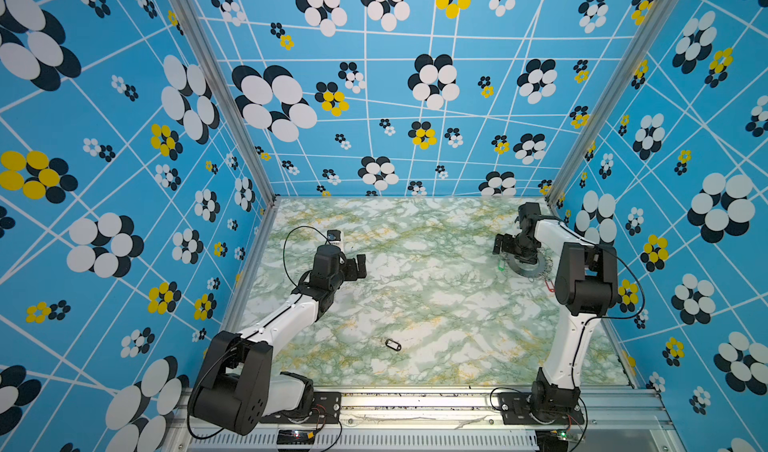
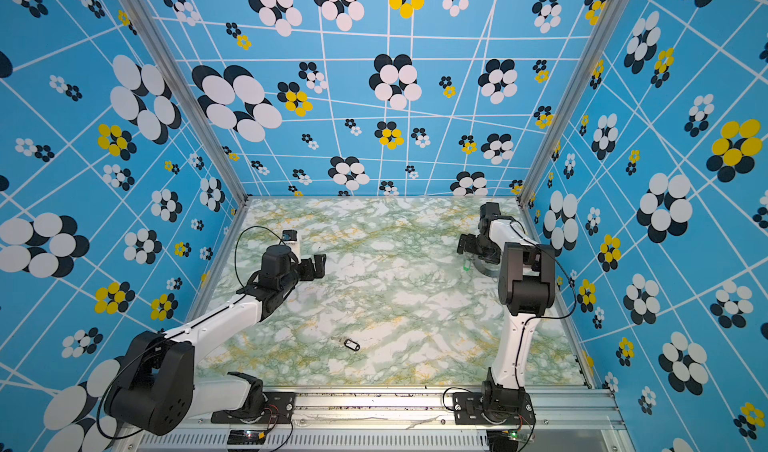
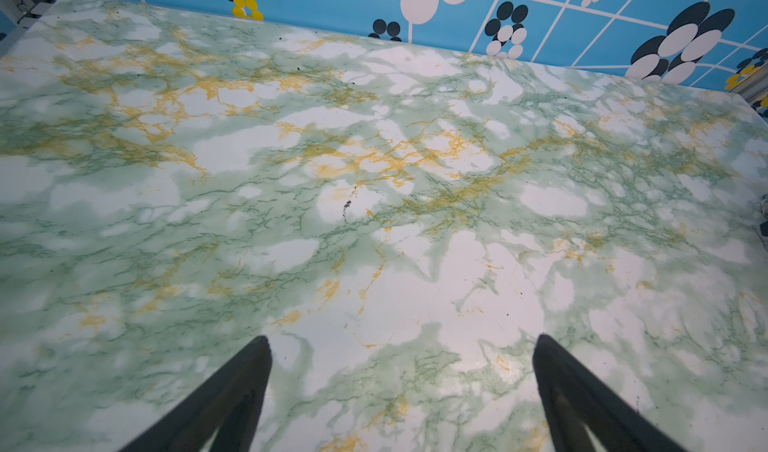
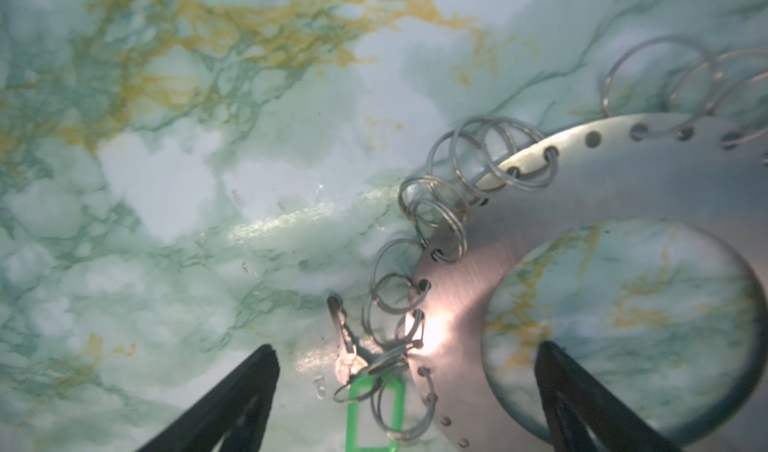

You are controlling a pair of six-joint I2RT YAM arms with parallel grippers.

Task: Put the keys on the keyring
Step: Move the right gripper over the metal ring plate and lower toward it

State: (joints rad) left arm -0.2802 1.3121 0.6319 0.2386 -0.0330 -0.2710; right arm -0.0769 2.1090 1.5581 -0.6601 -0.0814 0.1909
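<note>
The keyring (image 1: pixel 528 268) (image 2: pixel 485 269), a flat grey metal disc with wire loops round its edge, lies at the far right of the table. A green-tagged key (image 1: pixel 502 268) (image 2: pixel 466 268) hangs at its left rim and a red-tagged one (image 1: pixel 549 284) at its near rim. In the right wrist view the green tag (image 4: pixel 356 408) and its silver key (image 4: pixel 341 329) sit among the loops by the disc (image 4: pixel 582 180). My right gripper (image 1: pixel 500 244) (image 2: pixel 463 244) (image 4: pixel 406 346) is open above that rim, holding nothing. A black-tagged key (image 1: pixel 392 344) (image 2: pixel 352 344) lies alone near the front. My left gripper (image 1: pixel 358 264) (image 2: pixel 318 264) (image 3: pixel 401 340) is open and empty over bare table.
The green-and-white marble tabletop (image 1: pixel 415 296) is walled in by blue patterned panels on three sides. An aluminium rail (image 1: pixel 415 400) carrying both arm bases runs along the front edge. The right arm's elbow (image 1: pixel 586 279) stands just beside the keyring.
</note>
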